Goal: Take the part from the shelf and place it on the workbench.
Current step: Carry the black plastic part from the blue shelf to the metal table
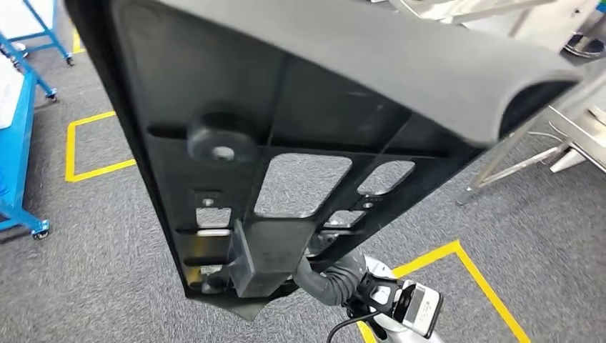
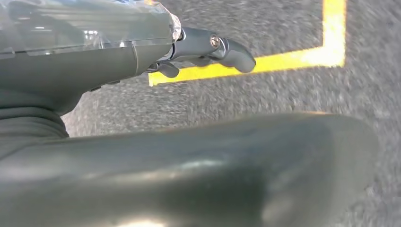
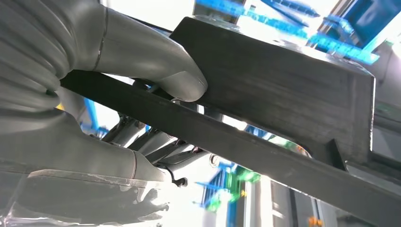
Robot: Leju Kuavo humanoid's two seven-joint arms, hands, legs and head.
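The part [image 1: 300,107] is a big black plastic panel with ribs, cut-outs and a round boss, held up close in the head view so that it hides much of the floor. My right hand [image 1: 330,275] grips it at its lower end, from underneath. In the right wrist view the grey thumb [image 3: 156,66] presses one face of the part [image 3: 283,94], and the darker fingers [image 3: 156,146] wrap the other face. My left hand [image 2: 142,56] hangs over the carpet with its fingers [image 2: 222,47] stretched out and nothing in it.
Grey carpet with yellow tape boxes [image 1: 71,150] [image 1: 472,268] lies below. A blue wheeled frame [image 1: 18,143] stands at the left. Silver metal legs of a bench [image 1: 514,153] stand at the upper right.
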